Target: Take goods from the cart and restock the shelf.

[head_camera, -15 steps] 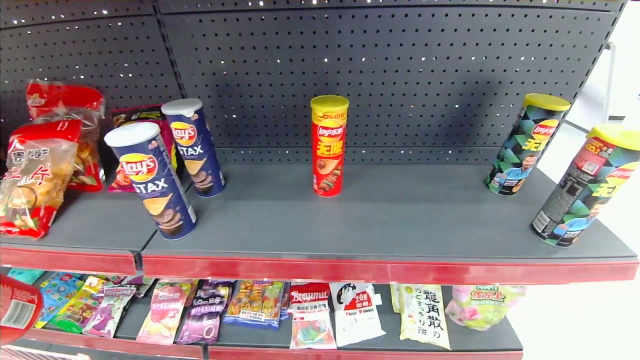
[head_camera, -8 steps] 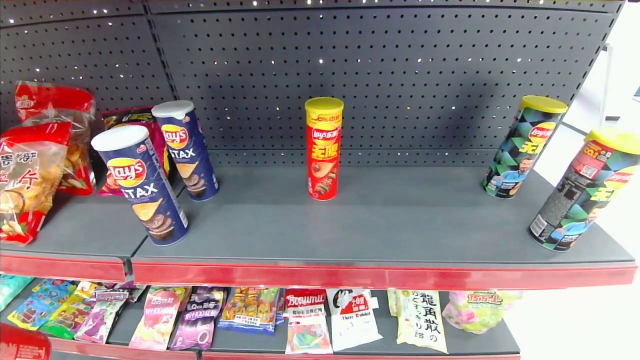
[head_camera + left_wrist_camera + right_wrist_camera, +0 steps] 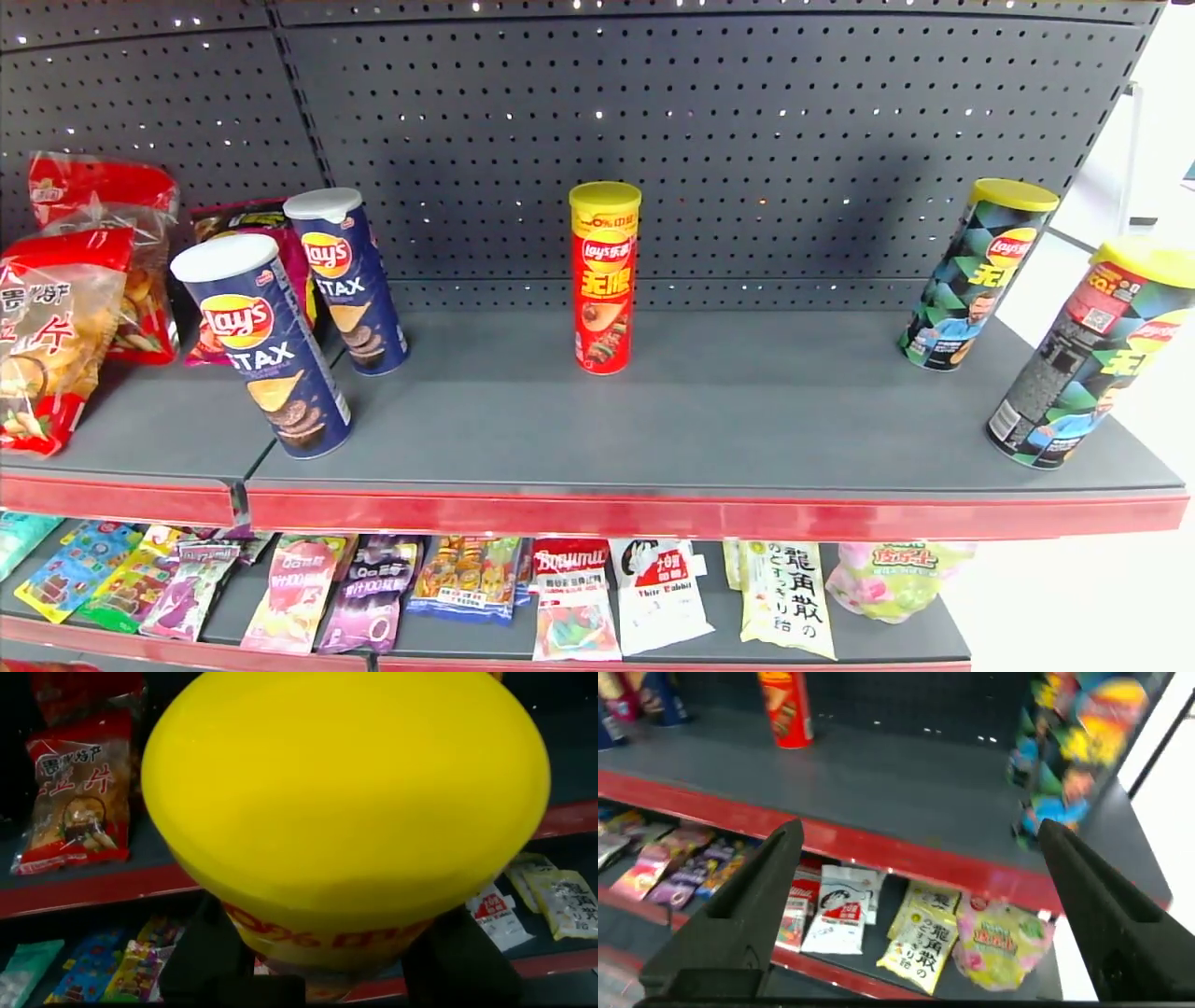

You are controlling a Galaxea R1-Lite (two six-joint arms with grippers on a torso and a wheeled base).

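Pegboard [image 3: 747,140] behind, dark shelf [image 3: 709,420] with a red lip [image 3: 709,513] along the front.

- left gripper [image 3: 341,966] is out in front of the shelf carrying the held can [image 3: 346,812]: yellow lid, red body. Dark fingers [image 3: 215,957] sit on either side of the body. The lid hides the contact, so I think they're clamped on it, not certain.
- right gripper [image 3: 920,924] is near the lip, fingers [image 3: 738,924] spread wide, nothing between them.

Step in hand, my read: get the held can onto the shelf.
- Clear the lip before going in.
- Aim for the open stretch just beside the matching red can [image 3: 604,277].
- Stay well apart from the blue cans [image 3: 264,345] and the patterned cans [image 3: 976,273].
- It's tall and narrow, so it tips easily. Keep it upright, seat the base flat, then let go.
- Back out straight, with no sideways drag.
- Face the label outward, like its neighbour's.

Labels:
- Cans carry a round logo plus large lettering: Latin letters on the blue ones, Chinese characters on the red and patterned ones.
- Held can shows red print on a yellow band under the lid, cut off by the lid's edge.
- Snack bags [image 3: 56,317] at the left end and the packets [image 3: 579,588] one level down are also printed, mostly in Chinese characters.
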